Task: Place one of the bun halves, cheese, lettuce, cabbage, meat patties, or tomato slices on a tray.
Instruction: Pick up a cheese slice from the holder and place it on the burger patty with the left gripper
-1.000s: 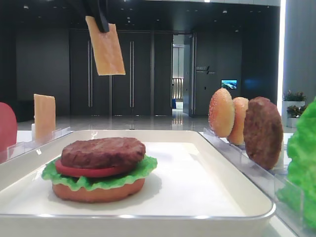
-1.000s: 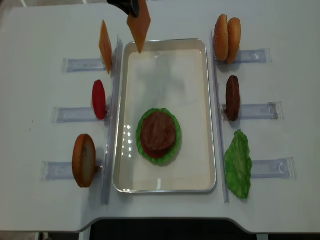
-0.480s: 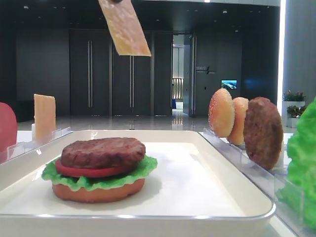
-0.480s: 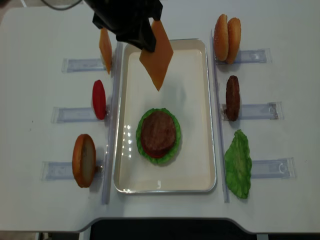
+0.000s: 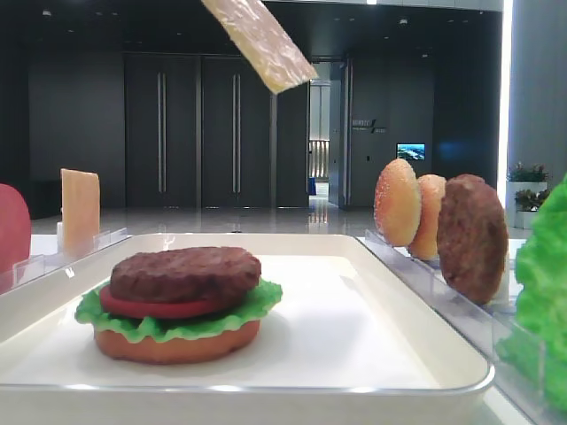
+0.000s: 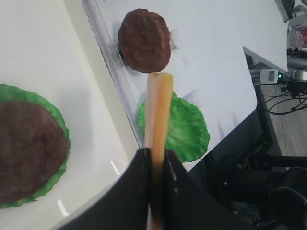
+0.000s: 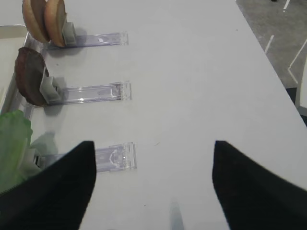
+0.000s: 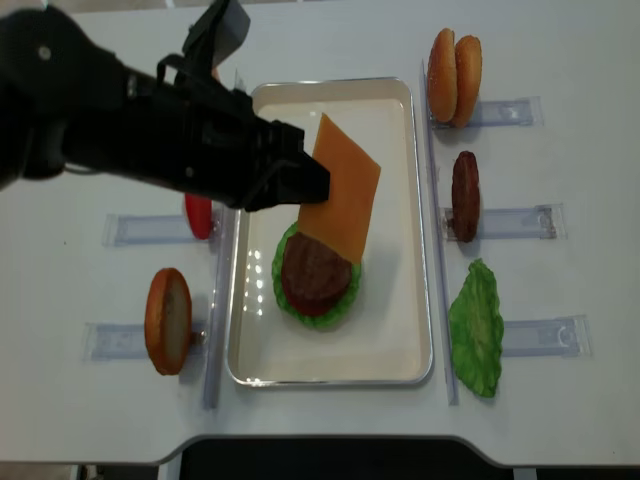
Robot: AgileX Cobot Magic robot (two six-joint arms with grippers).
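A: Left gripper (image 6: 154, 165) has its jaws pinched on one edge of the cheese slice (image 8: 342, 188). The slice hangs tilted in the air above the tray (image 8: 395, 330), over the far side of the stack, touching nothing.

B: The stack?

A: Bottom bun half (image 5: 177, 342), lettuce (image 5: 262, 298), tomato slice (image 5: 151, 306), meat patty (image 8: 314, 274) on top, sitting in the near half of the tray.

B: Right gripper?

A: Parked over bare table beside the acrylic racks (image 7: 91, 92). Only two dark finger shapes show at the frame's bottom edge, nothing between them; I read it as open and idle.

B: How to lay it well?

A: My judgement: bring the slice level, centre it over the patty, lower until the free edge rests, then release. Letting go while it is tilted risks it sliding off onto the tray floor.
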